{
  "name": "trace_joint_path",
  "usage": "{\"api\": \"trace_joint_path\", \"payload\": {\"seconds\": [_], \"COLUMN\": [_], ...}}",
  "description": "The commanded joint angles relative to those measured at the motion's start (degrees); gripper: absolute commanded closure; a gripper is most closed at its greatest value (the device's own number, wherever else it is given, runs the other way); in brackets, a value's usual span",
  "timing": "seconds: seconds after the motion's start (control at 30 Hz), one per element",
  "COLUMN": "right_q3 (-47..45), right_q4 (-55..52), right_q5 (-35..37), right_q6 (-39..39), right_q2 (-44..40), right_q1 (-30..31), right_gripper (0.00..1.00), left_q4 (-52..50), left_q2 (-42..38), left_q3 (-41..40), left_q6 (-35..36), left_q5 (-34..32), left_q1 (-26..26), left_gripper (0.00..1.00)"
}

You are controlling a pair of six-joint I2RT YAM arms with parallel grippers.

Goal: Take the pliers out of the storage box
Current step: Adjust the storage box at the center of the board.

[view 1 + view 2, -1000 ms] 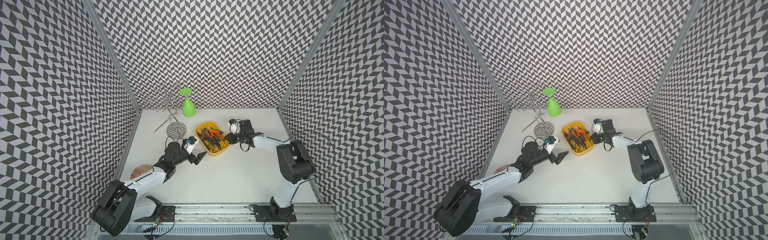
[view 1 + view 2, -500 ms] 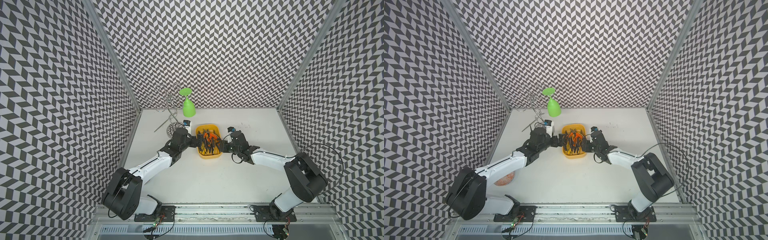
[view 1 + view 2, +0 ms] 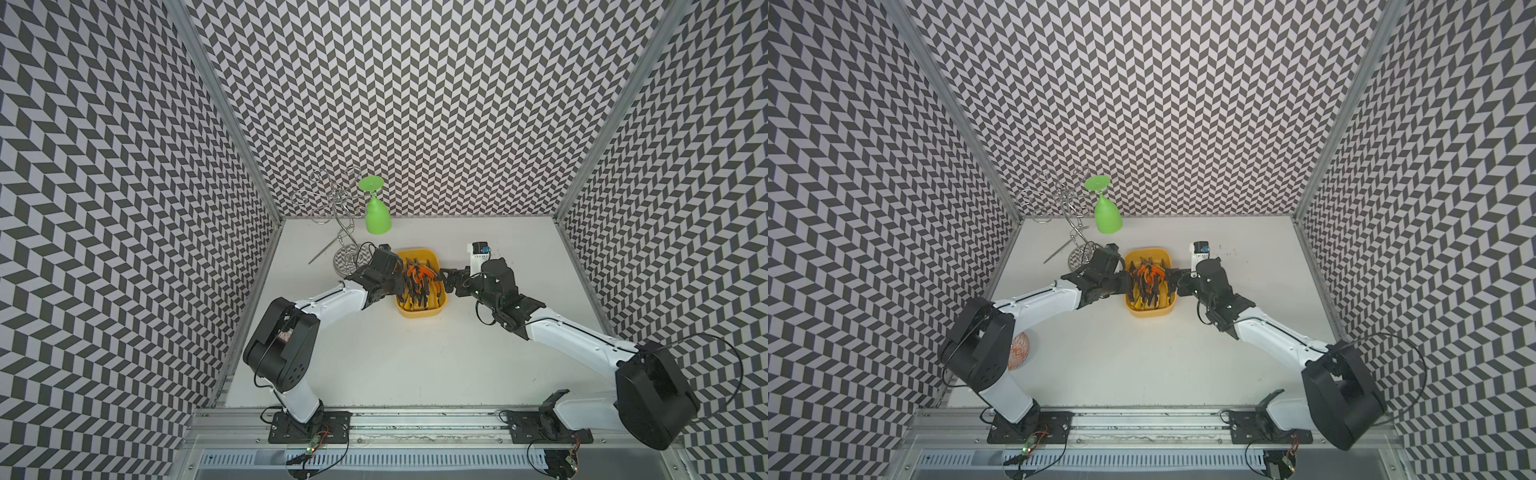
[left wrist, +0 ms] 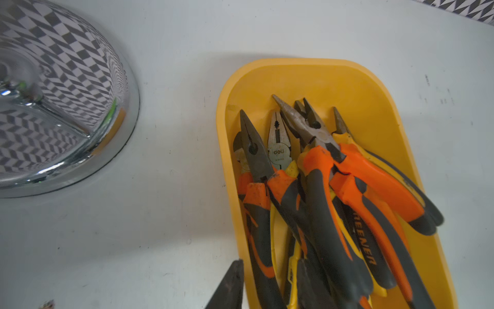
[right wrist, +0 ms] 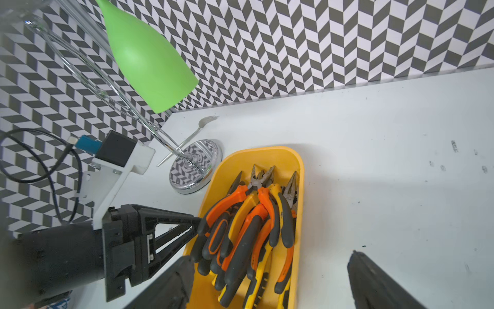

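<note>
The yellow storage box sits mid-table with several pliers heaped inside, orange-and-black and yellow-and-black handled. My left gripper reaches in from the box's left side. In the left wrist view one of its fingers is outside the box wall. In the right wrist view its narrowed tips touch the handle ends; a grip does not show. My right gripper stands open above the box's right rim, holding nothing.
A chrome glass rack with a green glass hung upside down stands just behind and left of the box. A fork lies beside its base. A round orange-patterned dish sits by the left wall.
My left gripper swung from the table left of the box to the box, and its jaws narrowed. My right gripper opened and rose above the right rim. The box turned straighter.
</note>
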Motion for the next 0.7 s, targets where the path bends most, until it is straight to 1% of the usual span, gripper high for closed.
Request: {"api": "trace_joint_path", "payload": {"seconds": [0.0,0.07,0.1,0.2,0.3,0.37,0.53,0.67], "right_q3": [-0.17,-0.26,-0.26,-0.33,-0.35,-0.26,-0.39,-1.05], "right_q4": [0.79,0.83,0.55,-0.02,0.04,0.11,1.20,3.73], "right_q5": [1.82,1.90,2.20,2.57,2.08,1.72,1.02,0.53], "right_q6": [-1.46,-1.96,-2.19,-2.51,-2.69,-2.86,-2.32,-1.58], "right_q2": [-2.54,-3.02,-3.09,-3.31,-3.40,-3.34,-2.95,-3.10], "right_q1": [-0.15,-0.15,-0.15,-0.41,-0.59,-0.67,-1.02,-1.20], "right_gripper": [0.08,0.08,0.08,0.08,0.09,0.09,0.09,0.09], "left_q4": [-4.09,-4.03,-3.90,-3.63,-3.11,-2.81,-2.88,-1.92], "left_q2": [2.23,3.41,3.98,5.40,6.59,7.39,11.92,14.79], "left_q3": [2.69,2.99,3.18,4.05,5.27,6.57,12.31,15.71], "left_q6": [-0.85,-1.02,-1.04,-0.70,-0.63,-0.56,-0.25,-1.68], "left_q5": [-1.86,-2.61,-2.73,-2.39,-2.08,-2.45,-2.12,-0.95], "left_q1": [-0.42,-0.42,-0.42,-0.42,-0.45,-0.42,-0.42,-0.42], "left_gripper": [0.66,0.68,0.72,0.88,0.94,0.97,0.99,1.00]}}
